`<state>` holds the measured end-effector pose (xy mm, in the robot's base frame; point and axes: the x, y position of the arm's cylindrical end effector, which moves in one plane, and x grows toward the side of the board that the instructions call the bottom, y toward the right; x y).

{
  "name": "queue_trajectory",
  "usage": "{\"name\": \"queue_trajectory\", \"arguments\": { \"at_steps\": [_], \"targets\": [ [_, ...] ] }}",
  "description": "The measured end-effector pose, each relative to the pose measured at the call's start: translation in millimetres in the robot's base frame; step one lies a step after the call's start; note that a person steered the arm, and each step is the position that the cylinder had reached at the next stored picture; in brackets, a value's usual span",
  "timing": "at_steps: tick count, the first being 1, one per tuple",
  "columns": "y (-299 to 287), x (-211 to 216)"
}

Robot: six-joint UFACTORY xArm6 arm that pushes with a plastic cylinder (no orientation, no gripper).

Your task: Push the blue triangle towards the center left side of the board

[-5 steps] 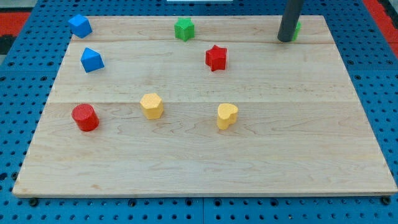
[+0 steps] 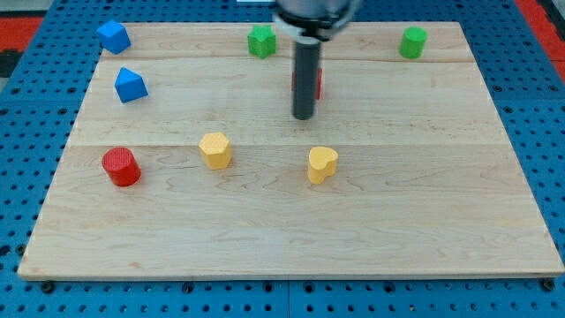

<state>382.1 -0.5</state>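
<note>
The blue triangle (image 2: 130, 85) lies near the board's left edge, in the upper part of the view. A second blue block (image 2: 113, 36) sits above it at the top left corner. My tip (image 2: 303, 116) stands near the board's middle, far to the right of the blue triangle. The rod partly hides the red star (image 2: 317, 82) behind it. The tip is above the yellow heart-shaped block (image 2: 322, 164) and apart from it.
A green block (image 2: 260, 41) sits at the top centre and another green block (image 2: 412, 41) at the top right. A red cylinder (image 2: 121, 166) lies at the left, below the blue triangle. A yellow block (image 2: 215, 150) lies left of centre.
My tip has moved from the top right, by the green block, down and left to the board's middle in front of the red star. The blocks have not moved.
</note>
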Motion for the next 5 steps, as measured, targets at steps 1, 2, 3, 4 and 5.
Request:
{"name": "queue_trajectory", "arguments": {
  "at_steps": [1,2,3,4,5],
  "targets": [
    [-32.3,-36.2],
    [-65.6,-66.1],
    [-117.1,-74.0],
    [-177.0,-61.6],
    [-197.9,-64.3]
  ]
}}
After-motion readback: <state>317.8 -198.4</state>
